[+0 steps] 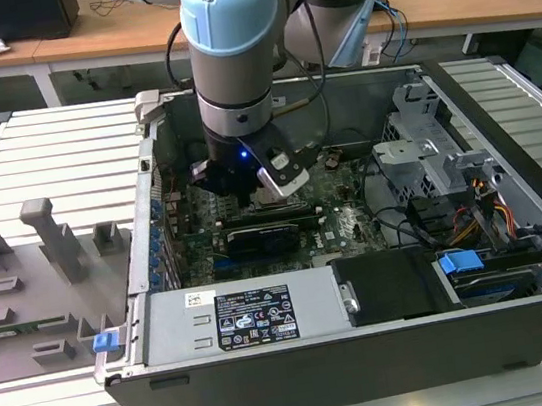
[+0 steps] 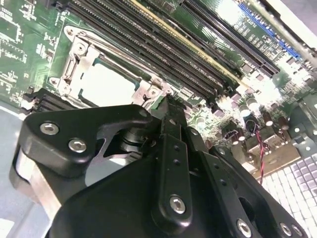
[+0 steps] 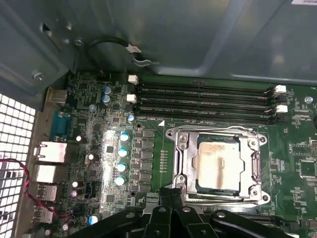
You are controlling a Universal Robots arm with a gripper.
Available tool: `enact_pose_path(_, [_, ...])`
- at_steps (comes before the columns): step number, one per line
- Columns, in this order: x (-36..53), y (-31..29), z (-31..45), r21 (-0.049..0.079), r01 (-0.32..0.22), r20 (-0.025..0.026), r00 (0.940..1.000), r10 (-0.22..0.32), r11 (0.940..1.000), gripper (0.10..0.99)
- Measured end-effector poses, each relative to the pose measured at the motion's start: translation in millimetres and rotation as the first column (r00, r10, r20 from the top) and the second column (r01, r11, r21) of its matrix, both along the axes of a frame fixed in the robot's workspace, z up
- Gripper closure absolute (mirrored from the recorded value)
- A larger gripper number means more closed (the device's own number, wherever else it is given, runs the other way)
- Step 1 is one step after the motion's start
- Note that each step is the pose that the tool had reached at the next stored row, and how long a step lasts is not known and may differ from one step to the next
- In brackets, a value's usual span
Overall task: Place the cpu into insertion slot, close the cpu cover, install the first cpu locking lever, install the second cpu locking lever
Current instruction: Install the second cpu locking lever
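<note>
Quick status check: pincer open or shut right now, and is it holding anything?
Pincer: shut, fingertips together beside the cpu cover, nothing visibly held. The cpu already sits in the insertion slot.

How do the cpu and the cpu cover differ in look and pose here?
The cpu is a solid pale silver-beige square; the cpu cover is a silver-grey metal frame with a window. The cpu lies in the middle; the cover frames it. Both lie flat on the green board.
</note>
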State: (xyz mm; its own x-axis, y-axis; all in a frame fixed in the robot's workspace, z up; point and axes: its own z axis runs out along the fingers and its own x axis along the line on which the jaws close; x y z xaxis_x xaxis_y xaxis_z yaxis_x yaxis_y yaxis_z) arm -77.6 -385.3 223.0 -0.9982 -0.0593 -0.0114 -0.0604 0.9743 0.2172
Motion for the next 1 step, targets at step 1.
enact_pose_path(1, [0.0, 0.0, 0.0, 0.0, 0.0, 0.0001, 1.0, 0.0, 1.0, 0.98])
